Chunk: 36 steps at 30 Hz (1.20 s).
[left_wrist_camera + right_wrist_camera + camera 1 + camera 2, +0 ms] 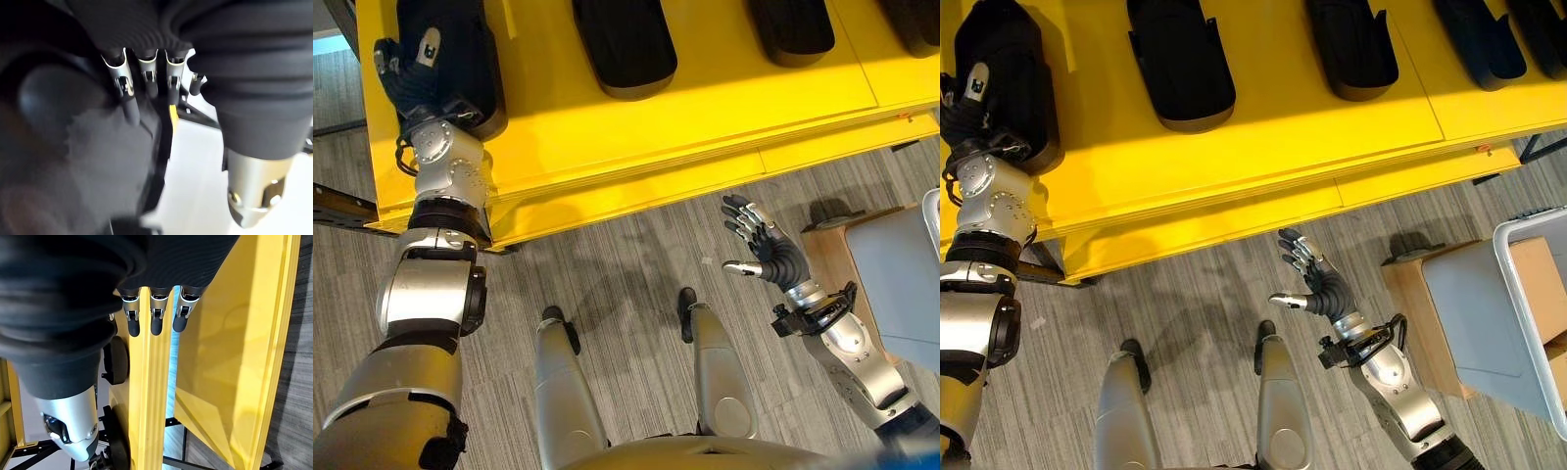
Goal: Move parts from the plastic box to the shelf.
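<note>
A long black part lies at the left end of the yellow shelf. My left hand is moving just above that part, its fingers fairly straight over the dark surface and the thumb held apart. Several more black parts lie in a row along the shelf. My right hand hangs open and empty above the floor in front of the shelf, fingers spread. The grey plastic box stands at the far right.
The box sits on a low wooden stand, with something brown behind its rim. The shelf's front edge juts out over the grey carpet floor between shelf and box.
</note>
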Tool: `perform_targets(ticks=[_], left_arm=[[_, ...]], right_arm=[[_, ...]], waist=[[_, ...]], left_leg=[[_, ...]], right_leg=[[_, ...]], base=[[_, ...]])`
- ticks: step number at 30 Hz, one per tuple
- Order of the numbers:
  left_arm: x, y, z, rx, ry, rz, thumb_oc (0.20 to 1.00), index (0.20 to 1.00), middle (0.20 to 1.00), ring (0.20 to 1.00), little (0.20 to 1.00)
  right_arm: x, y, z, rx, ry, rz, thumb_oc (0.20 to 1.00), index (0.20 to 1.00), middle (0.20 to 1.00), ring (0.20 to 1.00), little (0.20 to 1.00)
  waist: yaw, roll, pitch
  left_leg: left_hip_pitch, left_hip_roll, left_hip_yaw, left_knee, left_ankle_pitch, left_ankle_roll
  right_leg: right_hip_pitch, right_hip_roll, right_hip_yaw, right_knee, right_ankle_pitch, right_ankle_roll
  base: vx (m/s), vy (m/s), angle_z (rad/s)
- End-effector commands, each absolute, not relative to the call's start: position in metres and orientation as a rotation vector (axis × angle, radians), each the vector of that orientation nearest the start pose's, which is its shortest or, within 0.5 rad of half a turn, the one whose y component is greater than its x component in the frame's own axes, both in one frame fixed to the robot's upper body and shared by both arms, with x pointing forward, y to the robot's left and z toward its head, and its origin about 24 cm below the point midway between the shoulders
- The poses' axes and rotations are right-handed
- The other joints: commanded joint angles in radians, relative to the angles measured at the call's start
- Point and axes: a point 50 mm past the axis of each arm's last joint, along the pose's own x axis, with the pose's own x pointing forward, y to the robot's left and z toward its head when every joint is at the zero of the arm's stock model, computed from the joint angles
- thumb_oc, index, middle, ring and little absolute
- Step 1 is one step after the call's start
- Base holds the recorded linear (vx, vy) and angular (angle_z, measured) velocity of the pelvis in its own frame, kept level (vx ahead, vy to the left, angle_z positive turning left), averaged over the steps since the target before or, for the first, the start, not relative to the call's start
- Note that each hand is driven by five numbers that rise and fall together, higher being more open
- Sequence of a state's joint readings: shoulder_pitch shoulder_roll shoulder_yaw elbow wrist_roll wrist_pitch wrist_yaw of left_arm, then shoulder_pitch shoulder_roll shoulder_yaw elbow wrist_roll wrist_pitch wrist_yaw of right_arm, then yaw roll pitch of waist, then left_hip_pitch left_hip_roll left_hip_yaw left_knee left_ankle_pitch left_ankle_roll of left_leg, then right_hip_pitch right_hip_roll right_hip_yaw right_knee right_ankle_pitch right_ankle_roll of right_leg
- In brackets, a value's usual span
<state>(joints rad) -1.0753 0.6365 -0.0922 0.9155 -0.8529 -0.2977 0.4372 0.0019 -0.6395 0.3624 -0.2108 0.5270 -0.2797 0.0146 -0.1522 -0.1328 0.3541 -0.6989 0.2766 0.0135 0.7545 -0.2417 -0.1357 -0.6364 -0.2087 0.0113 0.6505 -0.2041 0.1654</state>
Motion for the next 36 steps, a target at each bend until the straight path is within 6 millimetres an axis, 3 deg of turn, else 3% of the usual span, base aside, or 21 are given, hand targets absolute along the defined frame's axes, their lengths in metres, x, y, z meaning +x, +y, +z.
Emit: perform_targets(ticks=[1, 3, 8, 16, 19, 21, 22, 23, 25, 26, 29, 34, 36], left_arm=[[0.375, 0.289, 0.276, -0.405, -0.614, 0.561, 1.0, 1.0, 1.0, 1.0, 1.0], [0.374, 0.282, 0.283, -0.426, -0.648, 0.53, 1.0, 1.0, 1.0, 1.0, 1.0], [0.359, 0.241, 0.319, -0.563, -0.849, 0.335, 1.0, 1.0, 1.0, 1.0, 1.0], [0.338, 0.221, 0.339, -0.556, -0.993, 0.217, 1.0, 1.0, 1.0, 1.0, 1.0], [0.333, 0.22, 0.337, -0.508, -1.007, 0.199, 1.0, 1.0, 1.0, 1.0, 1.0], [0.324, 0.224, 0.33, -0.345, -1.023, 0.203, 1.0, 1.0, 1.0, 1.0, 1.0], [0.315, 0.223, 0.331, -0.18, -1.051, 0.234, 1.0, 1.0, 1.0, 1.0, 1.0], [0.299, 0.231, 0.313, 0.076, -1.059, 0.266, 1.0, 1.0, 1.0, 1.0, 1.0], [0.292, 0.232, 0.305, 0.118, -1.068, 0.267, 1.0, 1.0, 1.0, 1.0, 1.0], [0.275, 0.239, 0.286, 0.357, -1.055, 0.296, 1.0, 1.0, 1.0, 1.0, 1.0], [0.262, 0.242, 0.26, 0.575, -0.988, 0.299, 1.0, 1.0, 1.0, 1.0, 1.0], [0.241, 0.246, 0.239, 0.921, -0.927, 0.281, 1.0, 1.0, 1.0, 1.0, 1.0], [0.232, 0.247, 0.23, 0.965, -0.903, 0.266, 1.0, 1.0, 1.0, 1.0, 1.0]], right_arm=[[0.235, -0.172, 0.121, -0.019, -0.374, 0.393, 1.0, 1.0, 1.0, 1.0, 1.0], [0.236, -0.173, 0.122, -0.019, -0.378, 0.389, 1.0, 1.0, 1.0, 1.0, 1.0], [0.236, -0.175, 0.122, -0.038, -0.38, 0.363, 1.0, 1.0, 1.0, 1.0, 1.0], [0.235, -0.177, 0.127, -0.064, -0.404, 0.349, 1.0, 1.0, 1.0, 1.0, 1.0], [0.235, -0.178, 0.127, -0.067, -0.407, 0.349, 1.0, 1.0, 1.0, 1.0, 1.0], [0.235, -0.179, 0.128, -0.069, -0.415, 0.344, 1.0, 1.0, 1.0, 1.0, 1.0], [0.236, -0.18, 0.127, -0.08, -0.407, 0.34, 1.0, 1.0, 1.0, 1.0, 1.0], [0.237, -0.181, 0.13, -0.075, -0.423, 0.34, 1.0, 1.0, 1.0, 1.0, 1.0], [0.237, -0.181, 0.131, -0.073, -0.431, 0.342, 1.0, 1.0, 1.0, 1.0, 1.0], [0.238, -0.182, 0.135, -0.063, -0.456, 0.334, 1.0, 1.0, 1.0, 1.0, 1.0], [0.239, -0.182, 0.136, -0.05, -0.468, 0.329, 1.0, 1.0, 1.0, 1.0, 1.0], [0.238, -0.187, 0.138, -0.066, -0.479, 0.315, 1.0, 1.0, 1.0, 1.0, 1.0], [0.237, -0.188, 0.139, -0.067, -0.484, 0.308, 1.0, 1.0, 1.0, 1.0, 1.0]], waist=[[0.025, 0.016, -0.027], [0.026, 0.017, -0.027], [0.032, 0.034, -0.029], [0.04, 0.047, -0.027], [0.043, 0.049, -0.025], [0.051, 0.055, -0.018], [0.056, 0.06, -0.011], [0.069, 0.066, -0.004], [0.073, 0.068, -0.001], [0.086, 0.072, 0.004], [0.097, 0.077, 0.005], [0.111, 0.082, 0.007], [0.115, 0.084, 0.005]], left_leg=[[0.027, 0.022, -0.07, -0.066, 0.101, -0.019], [0.028, 0.021, -0.069, -0.065, 0.101, -0.019], [0.038, 0.015, -0.073, -0.07, 0.102, -0.019], [0.05, 0.012, -0.078, -0.072, 0.103, -0.018], [0.052, 0.01, -0.08, -0.072, 0.104, -0.017], [0.058, 0.008, -0.081, -0.078, 0.107, -0.015], [0.065, 0.006, -0.08, -0.081, 0.109, -0.015], [0.083, 0.005, -0.078, -0.087, 0.109, -0.015], [0.092, 0.006, -0.076, -0.09, 0.108, -0.014], [0.125, 0.009, -0.07, -0.1, 0.105, -0.015], [0.162, 0.008, -0.066, -0.116, 0.103, -0.017], [0.204, 0.003, -0.062, -0.135, 0.102, -0.02], [0.217, -0.004, -0.062, -0.149, 0.112, -0.02]], right_leg=[[-0.019, -0.031, 0.036, 0.032, 0.098, 0.0], [-0.018, -0.03, 0.037, 0.033, 0.097, 0.0], [-0.008, -0.032, 0.036, 0.034, 0.094, -0.002], [0.005, -0.031, 0.035, 0.037, 0.091, -0.003], [0.006, -0.031, 0.035, 0.038, 0.091, -0.004], [0.014, -0.033, 0.034, 0.038, 0.091, -0.005], [0.022, -0.036, 0.032, 0.039, 0.09, -0.006], [0.039, -0.037, 0.03, 0.038, 0.086, -0.005], [0.046, -0.036, 0.031, 0.039, 0.084, -0.006], [0.075, -0.038, 0.03, 0.034, 0.079, -0.006], [0.115, -0.043, 0.027, 0.024, 0.074, -0.005], [0.165, -0.054, 0.022, 0.01, 0.068, -0.004], [0.176, -0.057, 0.021, 0.001, 0.074, -0.004]], base=[[0.0, 0.0, 0.0], [0.0, 0.0, 0.0], [0.0, 0.0, 0.0], [0.0, -0.001, 0.0], [0.0, 0.0, 0.0], [0.0, 0.0, 0.0], [-0.02, -0.006, 0.04], [-0.02, -0.008, 0.05], [0.0, -0.008, 0.09], [0.01, -0.013, 0.07], [0.01, -0.002, -0.02], [0.01, -0.013, 0.09], [0.01, -0.015, 0.11]])
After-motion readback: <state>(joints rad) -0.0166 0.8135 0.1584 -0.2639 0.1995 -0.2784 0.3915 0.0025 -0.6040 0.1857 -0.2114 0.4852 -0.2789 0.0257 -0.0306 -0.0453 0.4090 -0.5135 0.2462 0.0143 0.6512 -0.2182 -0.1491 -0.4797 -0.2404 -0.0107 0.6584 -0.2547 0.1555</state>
